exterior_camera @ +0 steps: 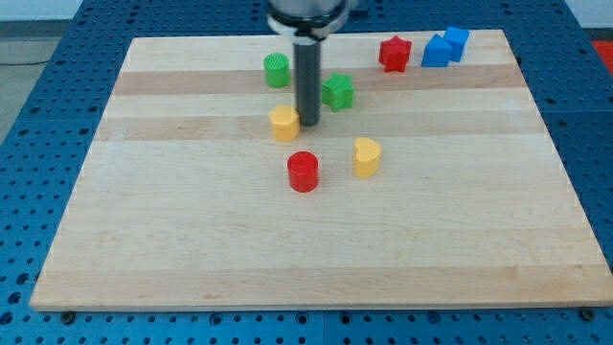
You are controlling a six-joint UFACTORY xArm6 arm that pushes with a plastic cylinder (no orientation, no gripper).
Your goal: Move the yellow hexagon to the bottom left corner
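The yellow hexagon sits on the wooden board a little above the middle. My tip stands right beside the hexagon's right edge, touching or nearly touching it. The rod rises from there to the view's top. A yellow heart-shaped block lies to the lower right of the tip. A red cylinder lies just below the hexagon.
A green cylinder is up and left of the rod, a green star-shaped block to its right. A red star-shaped block and two blue blocks sit near the top right edge.
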